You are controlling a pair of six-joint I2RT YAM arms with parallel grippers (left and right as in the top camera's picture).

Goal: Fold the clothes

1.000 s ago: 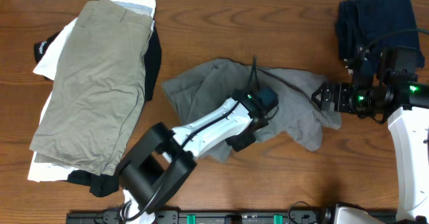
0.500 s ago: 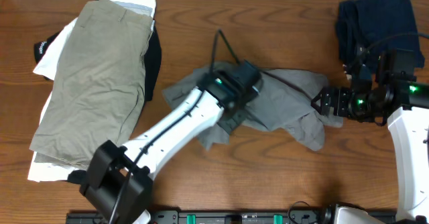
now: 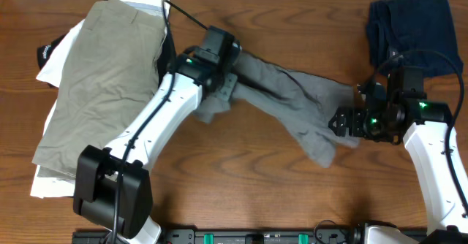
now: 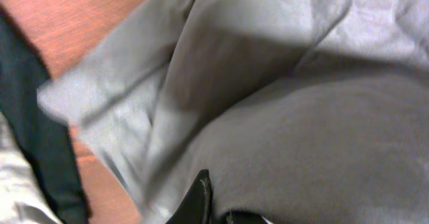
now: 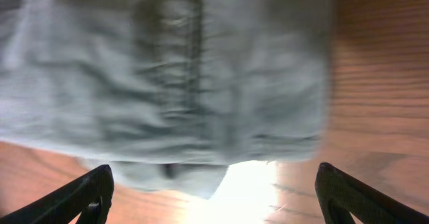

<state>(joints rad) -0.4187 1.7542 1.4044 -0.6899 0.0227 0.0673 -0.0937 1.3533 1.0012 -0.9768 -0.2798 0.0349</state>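
The medium-grey shorts (image 3: pixel 292 98) lie stretched across the middle of the table, from upper left to lower right. My left gripper (image 3: pixel 223 90) is shut on their upper-left end, beside the pile of clothes. In the left wrist view the grey cloth (image 4: pixel 301 137) fills most of the frame and only one finger tip (image 4: pixel 214 210) shows at the bottom edge. My right gripper (image 3: pixel 338 121) is open at the shorts' lower-right end. In the right wrist view its fingers (image 5: pixel 214 197) are spread wide, just short of the shorts' edge (image 5: pixel 167 70).
Khaki-tan shorts (image 3: pixel 110 83) top a pile at the left, over a white garment (image 3: pixel 55 61) and a black one (image 3: pixel 170 61). A navy garment (image 3: pixel 409 21) lies at the back right. Bare wood (image 3: pixel 241 171) shows in front of the shorts.
My left gripper has pulled the grey shorts up and to the left, towards the pile, stretching them out. My right gripper has shifted slightly left and down.
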